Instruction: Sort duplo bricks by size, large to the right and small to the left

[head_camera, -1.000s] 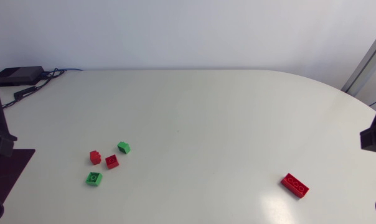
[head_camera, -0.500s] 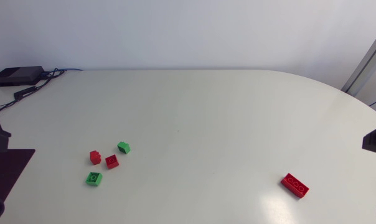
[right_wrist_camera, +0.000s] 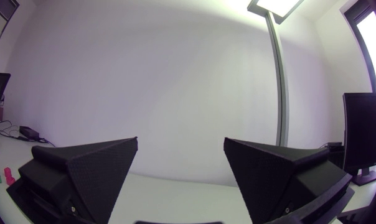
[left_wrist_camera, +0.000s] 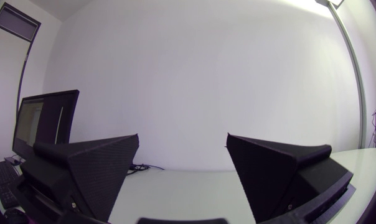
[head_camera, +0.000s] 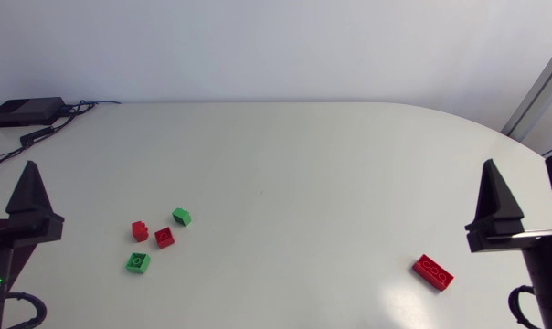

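Note:
Four small bricks lie together at the table's left in the head view: a green brick point(head_camera: 182, 217), two red bricks point(head_camera: 140, 231) point(head_camera: 164, 238) and another green brick point(head_camera: 138, 262). A large red brick point(head_camera: 433, 272) lies alone at the front right. My left gripper point(head_camera: 11, 196) stands at the left edge, left of the small bricks and well apart from them. My right gripper point(head_camera: 525, 196) stands at the right edge, just above and right of the large brick. Both are open with nothing between the fingers, as the left wrist view point(left_wrist_camera: 183, 162) and right wrist view point(right_wrist_camera: 180, 165) show.
A black box point(head_camera: 25, 111) with cables sits at the table's back left corner. In the right wrist view the small bricks point(right_wrist_camera: 2, 176) show far off beside my left finger.
Both arms have swung in from the side edges. Their grippers now stand with the wedge fingers partly in the head view. The bricks have not moved.

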You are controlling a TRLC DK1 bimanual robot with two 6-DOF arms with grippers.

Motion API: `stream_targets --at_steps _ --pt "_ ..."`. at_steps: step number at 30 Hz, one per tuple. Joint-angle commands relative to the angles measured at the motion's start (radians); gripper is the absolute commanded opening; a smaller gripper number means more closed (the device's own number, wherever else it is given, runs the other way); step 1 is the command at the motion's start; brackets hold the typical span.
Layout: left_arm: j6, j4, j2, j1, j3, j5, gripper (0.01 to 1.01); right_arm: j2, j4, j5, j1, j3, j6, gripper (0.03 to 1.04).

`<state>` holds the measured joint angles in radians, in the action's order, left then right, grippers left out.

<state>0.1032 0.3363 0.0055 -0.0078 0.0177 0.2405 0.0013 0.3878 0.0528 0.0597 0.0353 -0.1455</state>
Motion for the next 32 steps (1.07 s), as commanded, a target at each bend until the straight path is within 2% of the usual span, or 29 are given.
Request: stream_targets --at_steps 1,4,9,12,15,22,27,32 --pt "-0.083 0.004 -0.021 -0.006 -0.021 0.005 0.979 -0.007 -0.036 -0.005 -0.003 -0.040 0.035 1.00" --pt "-0.117 -0.036 -0.021 -0.012 -0.021 0.005 0.979 -0.006 -0.076 -0.005 -0.009 -0.040 0.040 1.00" --pt "-0.115 -0.120 -0.021 -0.017 -0.021 0.005 0.979 -0.007 -0.155 -0.002 -0.014 -0.040 0.043 1.00" --pt "-0.112 -0.197 -0.021 -0.020 -0.021 0.003 0.979 -0.007 -0.168 0.002 -0.021 -0.040 0.047 1.00" --pt "-0.109 -0.224 -0.021 -0.021 -0.021 0.003 0.979 -0.009 -0.196 0.001 -0.023 -0.040 0.049 1.00" --pt "-0.109 -0.290 -0.021 -0.050 -0.021 -0.001 0.979 -0.007 -0.354 -0.001 -0.015 -0.040 0.069 1.00" --pt "-0.049 -0.293 -0.019 -0.031 -0.021 -0.001 0.979 -0.007 -0.374 -0.001 -0.015 -0.038 0.063 1.00" --pt "-0.049 -0.293 -0.018 -0.017 -0.021 -0.001 0.979 -0.007 -0.372 -0.002 -0.009 -0.038 0.063 1.00"
